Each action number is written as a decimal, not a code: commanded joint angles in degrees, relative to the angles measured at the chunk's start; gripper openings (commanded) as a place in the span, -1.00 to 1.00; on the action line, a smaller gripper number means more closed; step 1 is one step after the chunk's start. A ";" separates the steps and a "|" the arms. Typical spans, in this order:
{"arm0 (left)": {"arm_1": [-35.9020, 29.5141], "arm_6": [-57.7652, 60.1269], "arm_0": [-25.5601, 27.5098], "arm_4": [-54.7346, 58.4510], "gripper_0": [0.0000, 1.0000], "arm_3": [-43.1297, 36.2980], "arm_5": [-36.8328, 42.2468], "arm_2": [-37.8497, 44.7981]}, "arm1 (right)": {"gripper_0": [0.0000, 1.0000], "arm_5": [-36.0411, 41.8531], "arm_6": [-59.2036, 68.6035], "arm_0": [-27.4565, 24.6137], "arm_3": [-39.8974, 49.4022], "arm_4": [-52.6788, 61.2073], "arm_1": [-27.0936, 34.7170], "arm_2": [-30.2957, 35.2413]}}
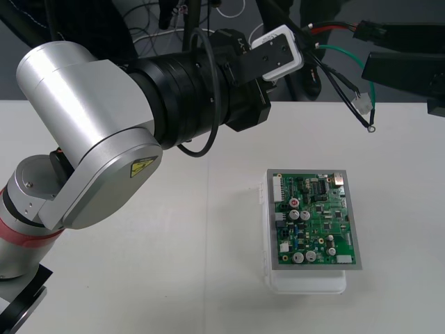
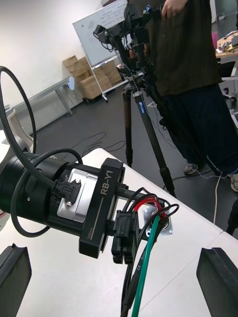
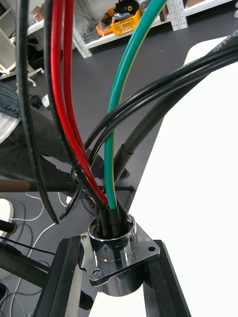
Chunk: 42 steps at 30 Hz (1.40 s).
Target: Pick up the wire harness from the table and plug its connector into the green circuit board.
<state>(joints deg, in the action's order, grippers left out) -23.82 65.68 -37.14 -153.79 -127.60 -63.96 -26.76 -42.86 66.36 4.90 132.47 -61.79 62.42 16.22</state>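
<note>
your left gripper [image 3: 115, 247] has its fingers [image 3: 64, 282] pinching the wire harness [image 3: 111, 163] by its metal socket [image 3: 116, 260], held up at the tabletop's [image 1: 174, 278] far edge, well beyond the green circuit board [image 1: 314, 219]. your right gripper [image 1: 368, 50] faces it from the right, fingers [image 2: 14, 277] spread wide apart.

The harness [image 1: 361, 104] is up off the table, its flanged metal socket [image 3: 119, 250] clamped between my left fingers [image 3: 64, 277], red, black and green wires trailing. The green board [image 1: 314, 219] lies flat on its white base [image 1: 306, 282].
</note>
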 commanded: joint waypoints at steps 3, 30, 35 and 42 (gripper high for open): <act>1.59 -3.54 -1.36 -0.55 -1.00 -0.90 4.46 -0.84 | -0.99 0.76 0.61 1.69 0.77 -0.35 0.86 -1.10; 1.67 -4.51 -0.65 -0.55 -1.00 -0.90 5.86 -0.84 | -0.62 0.76 -0.18 1.87 0.68 -0.26 0.42 -1.10; 1.67 -4.68 -0.57 -0.55 -1.00 -0.81 5.86 -0.84 | 0.24 0.76 0.00 1.87 0.42 -0.17 0.51 -1.10; 1.67 -4.95 -0.57 -0.55 -1.00 -0.81 5.86 -0.84 | 0.44 0.76 -0.18 1.87 0.33 0.18 0.51 -1.10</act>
<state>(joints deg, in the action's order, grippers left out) -23.82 65.63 -37.13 -153.79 -127.59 -62.18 -26.78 -42.85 66.35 5.06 132.47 -61.80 62.42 15.77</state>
